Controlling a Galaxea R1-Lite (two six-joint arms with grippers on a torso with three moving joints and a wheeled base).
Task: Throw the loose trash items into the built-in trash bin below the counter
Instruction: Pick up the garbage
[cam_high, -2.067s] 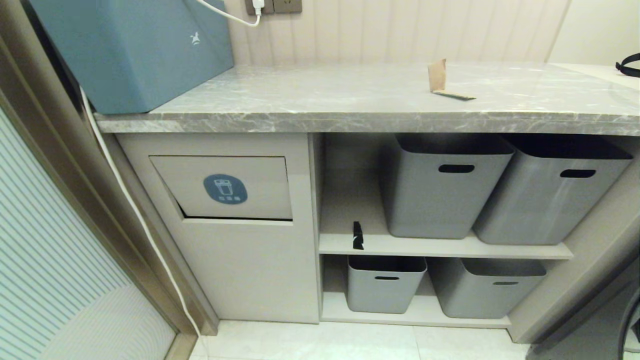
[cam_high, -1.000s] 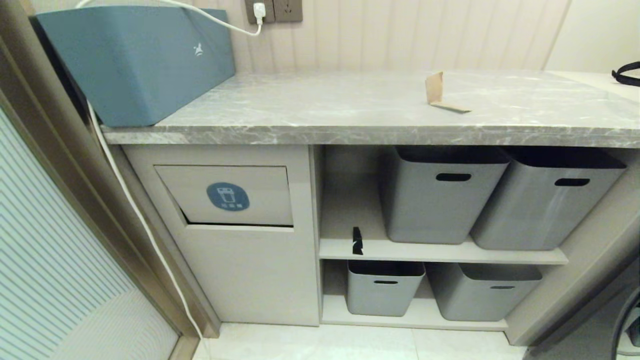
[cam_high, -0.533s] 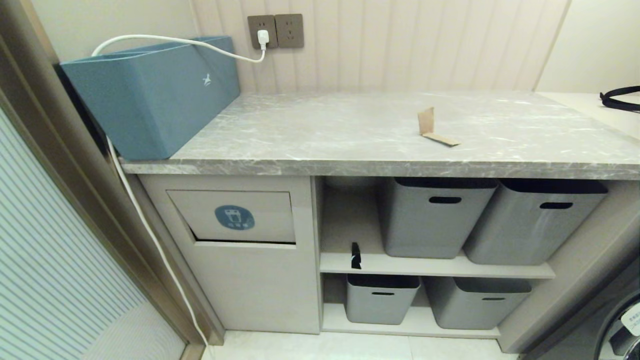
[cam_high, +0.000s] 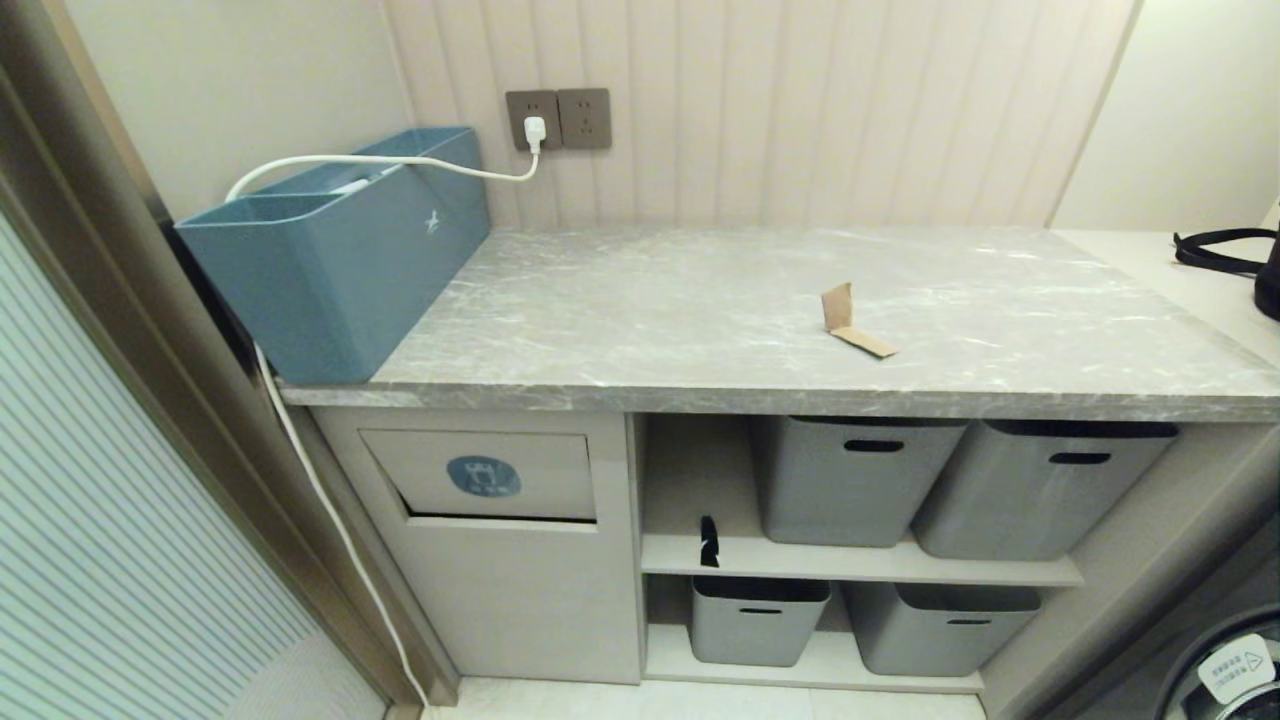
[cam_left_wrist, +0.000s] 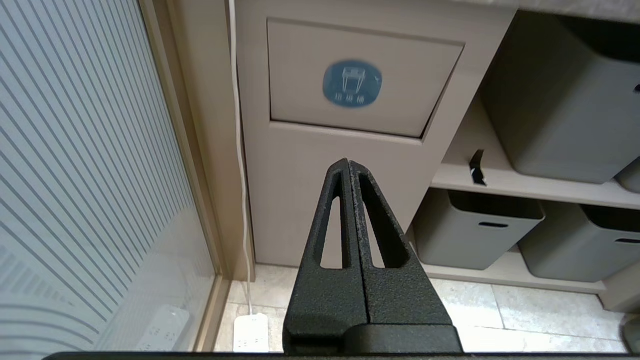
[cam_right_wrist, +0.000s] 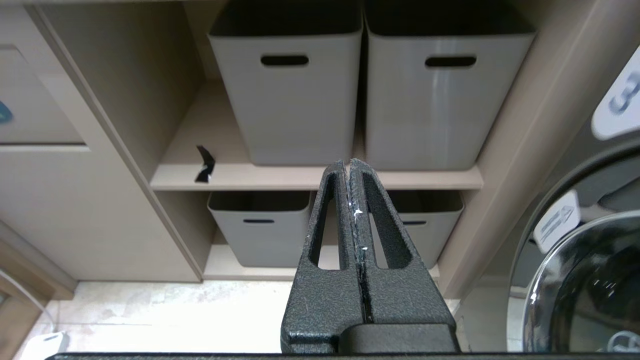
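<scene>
We have not started yet: our left gripper (cam_left_wrist: 348, 165) and right gripper (cam_right_wrist: 348, 164) are both closed and empty, 1 brown paper scrap (cam_high: 848, 319) lies on the counter (cam_high: 640, 310), 1 black scrap (cam_high: 709, 541) stands on the shelf (cam_high: 860, 567), and the trash bin (cam_high: 484, 475) waits.

Folded cardboard scrap (cam_high: 850, 320) on counter (cam_high: 640, 310)

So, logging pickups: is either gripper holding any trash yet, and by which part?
Nothing is held. The left gripper and right gripper are both shut and empty.
</scene>
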